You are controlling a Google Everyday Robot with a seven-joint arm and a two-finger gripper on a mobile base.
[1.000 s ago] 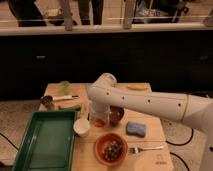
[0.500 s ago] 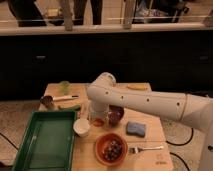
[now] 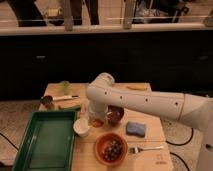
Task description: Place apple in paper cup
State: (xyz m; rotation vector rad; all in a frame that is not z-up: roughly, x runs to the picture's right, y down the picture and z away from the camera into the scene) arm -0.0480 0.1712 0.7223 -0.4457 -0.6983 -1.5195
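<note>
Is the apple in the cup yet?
Not yet. The gripper is shut above the table, right beside the paper cup, which looks empty. Whether the apple is gripped can't be seen. Left to do: lift it over the cup and drop it in.

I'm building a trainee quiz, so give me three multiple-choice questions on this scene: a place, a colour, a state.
1. The paper cup stands: A in the maroon bowl; B on the table, just right of the green tray; C beside the fork.
2. The sponge is: A blue; B yellow; C red.
3. The gripper is: A open above the tray; B shut above the table, right of the cup; C out of view.
Answers: 1B, it sits by the tray's rim; 2A, plainly blue; 3B, its jaws are closed, clear of the table.
</note>
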